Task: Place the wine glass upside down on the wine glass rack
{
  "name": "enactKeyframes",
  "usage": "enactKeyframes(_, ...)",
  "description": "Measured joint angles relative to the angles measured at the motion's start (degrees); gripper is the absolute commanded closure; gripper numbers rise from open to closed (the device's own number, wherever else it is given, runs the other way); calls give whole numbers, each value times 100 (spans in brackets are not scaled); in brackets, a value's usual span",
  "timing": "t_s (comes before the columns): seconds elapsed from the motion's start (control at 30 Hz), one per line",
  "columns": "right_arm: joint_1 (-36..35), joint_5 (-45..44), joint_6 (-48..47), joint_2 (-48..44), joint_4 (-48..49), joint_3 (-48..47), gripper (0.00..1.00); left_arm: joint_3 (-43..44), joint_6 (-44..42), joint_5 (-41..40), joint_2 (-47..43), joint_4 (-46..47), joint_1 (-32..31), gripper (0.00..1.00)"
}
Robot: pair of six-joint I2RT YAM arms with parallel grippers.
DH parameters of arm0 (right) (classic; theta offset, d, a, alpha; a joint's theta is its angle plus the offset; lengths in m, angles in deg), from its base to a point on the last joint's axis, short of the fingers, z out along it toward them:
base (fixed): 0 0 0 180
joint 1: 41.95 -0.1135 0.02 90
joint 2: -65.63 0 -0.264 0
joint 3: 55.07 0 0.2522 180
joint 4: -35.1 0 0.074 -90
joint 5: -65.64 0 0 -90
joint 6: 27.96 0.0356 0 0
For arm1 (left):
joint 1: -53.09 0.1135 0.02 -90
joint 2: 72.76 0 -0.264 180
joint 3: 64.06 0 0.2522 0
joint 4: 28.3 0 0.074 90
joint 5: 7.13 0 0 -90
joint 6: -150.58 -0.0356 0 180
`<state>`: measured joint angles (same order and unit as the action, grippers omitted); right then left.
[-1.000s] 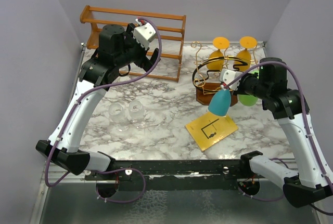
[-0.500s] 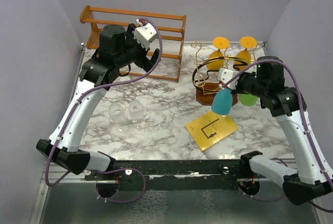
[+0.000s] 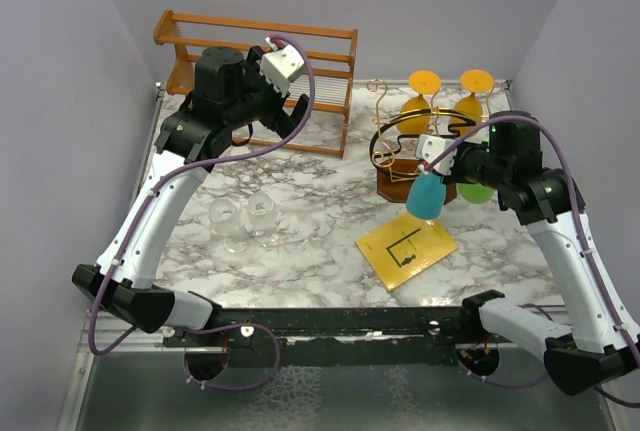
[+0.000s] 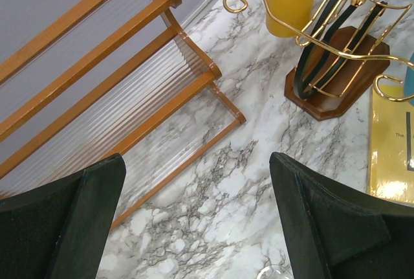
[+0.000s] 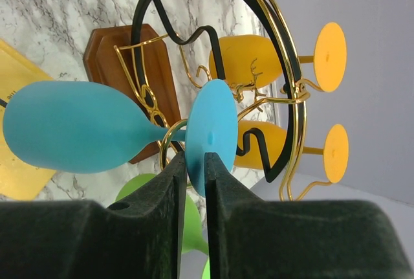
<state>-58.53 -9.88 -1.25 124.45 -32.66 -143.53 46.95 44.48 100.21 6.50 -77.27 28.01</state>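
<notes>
Wine glass (image 5: 77,127) tilts bowl-down from rack (image 5: 107,52), foot between near-closed right jaws, grip unclear; left jaws wide apart.

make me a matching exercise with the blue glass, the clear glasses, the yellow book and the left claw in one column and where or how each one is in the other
Things
1. blue glass
2. clear glasses
3. yellow book
4. left claw

Place or state
A. wide open, holding nothing
B. flat on the table, near the gold rack
C. on the table, left of centre
D. at the gold rack, foot between the fingers of the right claw

Pairs: 1-D, 2-C, 3-B, 4-A
</notes>
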Motion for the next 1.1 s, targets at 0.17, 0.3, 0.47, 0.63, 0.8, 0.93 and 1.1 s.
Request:
enactKeyframes(0.17,0,2,4,-17,0,28,75,0,-17,-2,0,0,0,3)
enactKeyframes(0.3,0,59,24,-39,0,31,70,-2,-22,-2,0,0,0,3)
enactKeyframes(0.47,0,203,63,-63,-4,31,68,-42,-39,0,0,0,0,3)
enactKeyframes(0.63,0,304,90,-105,-7,31,67,-63,-57,-2,-2,0,0,3)
enactKeyframes(0.8,0,323,111,-116,-9,31,65,-101,-79,0,-9,-4,0,3)
enactKeyframes(0.93,0,348,129,-116,-28,31,63,-155,-103,-2,-22,-11,0,3)
enactKeyframes(1.1,0,461,164,-120,-55,31,53,-170,-136,-2,-50,-9,0,3)
